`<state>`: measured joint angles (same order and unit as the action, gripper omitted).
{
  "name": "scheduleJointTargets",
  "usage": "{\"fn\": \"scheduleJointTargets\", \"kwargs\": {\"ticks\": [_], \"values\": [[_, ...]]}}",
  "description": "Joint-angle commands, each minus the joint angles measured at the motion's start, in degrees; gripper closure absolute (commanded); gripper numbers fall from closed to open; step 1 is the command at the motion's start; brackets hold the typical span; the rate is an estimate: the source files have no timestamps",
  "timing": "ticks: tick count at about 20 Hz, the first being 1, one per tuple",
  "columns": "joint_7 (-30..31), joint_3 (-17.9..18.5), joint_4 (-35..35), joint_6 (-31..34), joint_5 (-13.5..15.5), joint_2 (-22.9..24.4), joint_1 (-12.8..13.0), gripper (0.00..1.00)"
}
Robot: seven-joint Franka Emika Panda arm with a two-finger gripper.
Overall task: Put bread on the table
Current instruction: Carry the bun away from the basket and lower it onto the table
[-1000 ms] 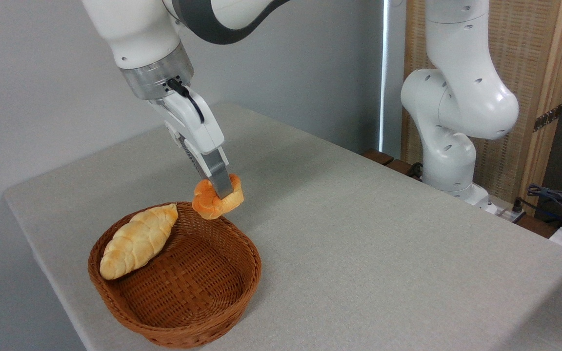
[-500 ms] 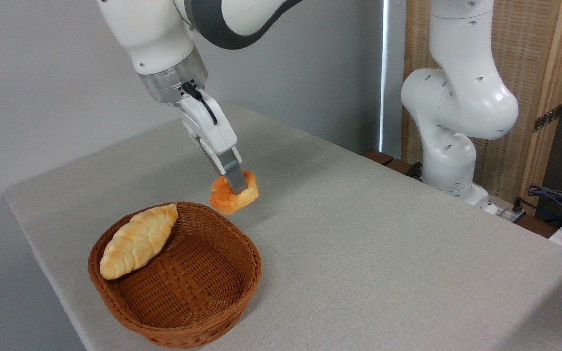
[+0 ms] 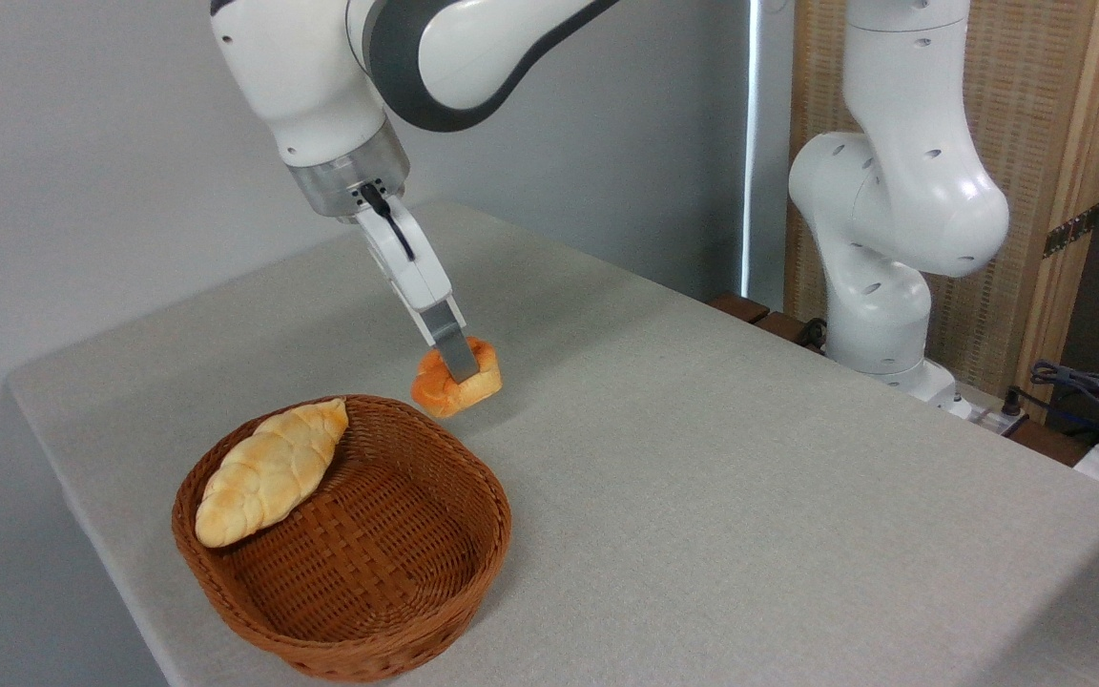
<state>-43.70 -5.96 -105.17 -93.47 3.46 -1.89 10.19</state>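
Note:
The small orange-golden bun (image 3: pixel 454 382) is low over or touching the grey-beige table (image 3: pixel 702 458), just beyond the far rim of the wicker basket. My gripper (image 3: pixel 459 367) comes down from the upper left and is shut on the bun, its near finger crossing the bun's top. The far finger is hidden behind the bun. I cannot tell whether the bun's underside rests on the cloth.
The brown wicker basket (image 3: pixel 397 611) stands at the table's front left and holds a long pale-yellow braided loaf (image 3: pixel 268 472) against its left wall. The arm's white base (image 3: pixel 879 305) stands past the table's right edge, with cables (image 3: pixel 1084 391) beside it.
The gripper has carried the bun from above the basket's far rim out to the right and down toward the tabletop. In the last half second it mostly sank a little.

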Motion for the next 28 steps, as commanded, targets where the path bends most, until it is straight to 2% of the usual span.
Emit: {"fn": "scheduleJointTargets", "kwargs": {"ticks": [1, 9, 13, 19, 24, 28], "values": [[-0.34, -0.45, -5.57, -1.81, 1.02, 4.43, 0.36, 0.58], [-0.25, -0.45, -9.00, -1.81, 1.11, 6.28, 2.38, 0.58], [0.37, -0.45, -9.70, -1.46, 1.11, 6.46, 3.08, 0.54], [0.54, -0.45, -9.97, -1.72, 1.11, 6.28, 3.79, 0.37], [0.54, -0.45, -9.97, -1.89, 1.11, 6.19, 3.70, 0.33], [0.54, -0.45, -9.97, -1.98, 1.19, 6.19, 3.70, 0.21]]}}
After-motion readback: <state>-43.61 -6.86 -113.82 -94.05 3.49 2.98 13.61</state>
